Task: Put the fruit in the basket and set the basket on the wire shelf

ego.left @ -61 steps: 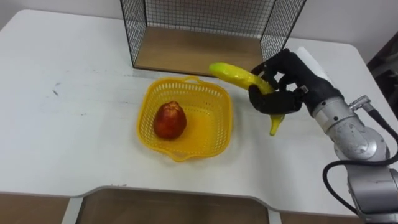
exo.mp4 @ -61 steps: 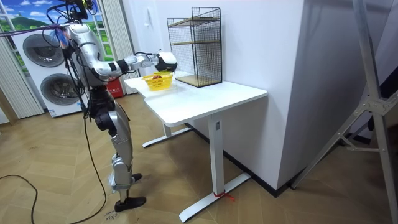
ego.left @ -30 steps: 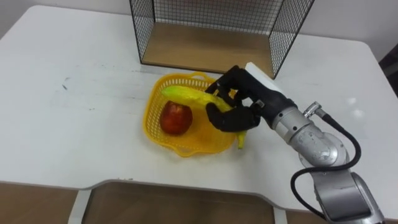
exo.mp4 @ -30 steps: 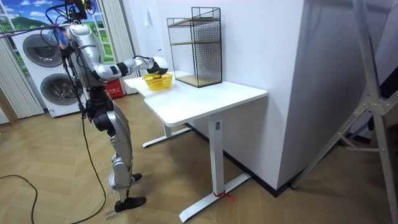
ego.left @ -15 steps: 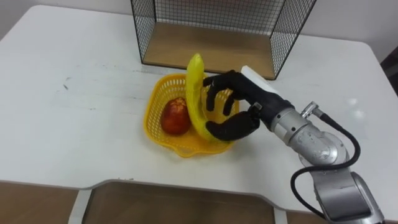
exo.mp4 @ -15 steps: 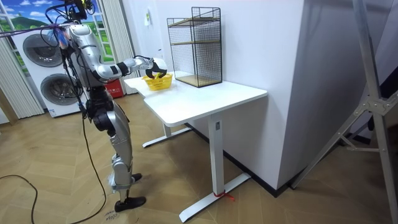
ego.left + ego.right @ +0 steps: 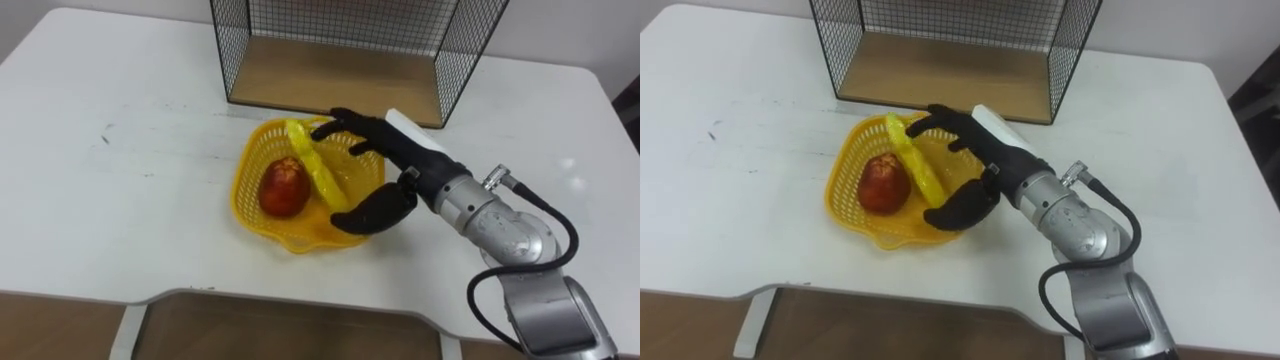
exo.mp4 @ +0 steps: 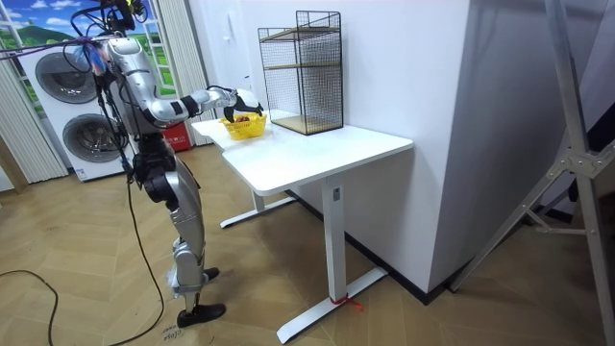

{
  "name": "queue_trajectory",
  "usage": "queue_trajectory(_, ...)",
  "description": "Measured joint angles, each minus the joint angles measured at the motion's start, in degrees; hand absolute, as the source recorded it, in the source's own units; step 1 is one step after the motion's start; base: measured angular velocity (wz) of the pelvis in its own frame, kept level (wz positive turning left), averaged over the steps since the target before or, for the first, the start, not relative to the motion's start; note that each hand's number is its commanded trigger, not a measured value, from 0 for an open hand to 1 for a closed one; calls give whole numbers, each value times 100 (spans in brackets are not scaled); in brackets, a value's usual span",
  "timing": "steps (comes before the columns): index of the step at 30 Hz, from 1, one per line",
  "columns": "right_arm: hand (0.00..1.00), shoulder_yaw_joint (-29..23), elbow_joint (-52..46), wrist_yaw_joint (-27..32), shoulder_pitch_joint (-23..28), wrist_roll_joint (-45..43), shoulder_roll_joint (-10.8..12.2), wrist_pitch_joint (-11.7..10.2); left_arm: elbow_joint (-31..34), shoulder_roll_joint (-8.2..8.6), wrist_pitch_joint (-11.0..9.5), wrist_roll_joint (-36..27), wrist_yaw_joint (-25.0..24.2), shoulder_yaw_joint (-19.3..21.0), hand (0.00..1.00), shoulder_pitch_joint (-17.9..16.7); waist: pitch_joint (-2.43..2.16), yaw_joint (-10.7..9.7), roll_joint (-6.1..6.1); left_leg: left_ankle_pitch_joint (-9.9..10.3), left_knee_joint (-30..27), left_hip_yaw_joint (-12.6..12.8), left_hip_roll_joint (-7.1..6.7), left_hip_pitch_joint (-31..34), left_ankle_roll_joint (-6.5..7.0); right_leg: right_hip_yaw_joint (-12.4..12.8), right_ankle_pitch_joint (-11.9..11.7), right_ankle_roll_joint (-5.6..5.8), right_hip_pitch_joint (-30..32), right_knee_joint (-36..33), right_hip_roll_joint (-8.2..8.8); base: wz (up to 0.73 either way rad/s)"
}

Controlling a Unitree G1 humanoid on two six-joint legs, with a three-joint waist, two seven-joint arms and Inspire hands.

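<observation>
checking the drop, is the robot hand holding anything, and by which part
Nothing held: the right robot hand is open over the basket; the banana lies in it beside the apple.

On white table (image 7: 120,200): yellow plastic basket (image 7: 246,176) just before black wire shelf (image 7: 330,80); inside it, red apple (image 7: 284,187) left of yellow banana (image 7: 315,170).

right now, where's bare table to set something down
Widest bare table lies left of the basket, to the left edge. A front strip runs between basket and near edge. Crowded: the basket, with apple, banana and the right hand over its right rim, just before the wire shelf.
</observation>
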State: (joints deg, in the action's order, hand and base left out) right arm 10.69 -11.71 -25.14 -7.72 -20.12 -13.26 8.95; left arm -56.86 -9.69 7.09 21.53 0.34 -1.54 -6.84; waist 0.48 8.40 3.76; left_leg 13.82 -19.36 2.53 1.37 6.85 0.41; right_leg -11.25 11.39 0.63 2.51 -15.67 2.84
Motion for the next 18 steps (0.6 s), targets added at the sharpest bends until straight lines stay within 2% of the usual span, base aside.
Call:
queue_trajectory(5,0,-68,-191,250,-34,401,31,-8,-57,-16,-13,-640,206,43,0,-39,0,-7,1,-1,52,23,-3,-91,2,18,0,0,-48,-1,6,-1)
queue_trajectory(8,0,-110,-163,616,-29,768,0,-14,-102,-3,-152,-1289,372,289,0,-248,21,-35,-31,-2,120,18,-10,-238,2,3,-1,2,-211,74,6,1)
queue_trajectory(10,0,-229,-167,802,-29,914,-7,-31,-241,7,-259,-1684,466,406,0,-266,25,-58,-39,-1,115,-23,-13,-229,1,-39,-1,2,-231,97,5,10)
queue_trajectory(12,0,-449,-169,994,9,1123,-4,-63,-276,25,-268,-2136,514,607,0,-328,35,-140,-60,0,82,-99,-22,-187,-1,-113,-1,2,-251,132,6,20)
queue_trajectory(14,0,-687,-217,1212,166,1304,2,-112,-289,35,-310,-2573,567,905,0,-442,23,-164,-75,2,53,-117,-17,-183,-2,-148,-2,3,-274,169,5,12)
queue_trajectory(16,0,-998,-216,1507,364,1397,4,-208,-287,112,-379,-2937,779,1446,0,-580,10,-183,-132,1,56,-114,-24,-202,-1,-151,-8,11,-293,173,11,0)
queue_trajectory(18,0,-1275,-206,1787,496,1417,2,-283,-257,193,-435,-3314,1044,1839,0,-641,22,-184,-220,0,61,-96,-27,-242,1,-147,-13,18,-332,180,21,0)
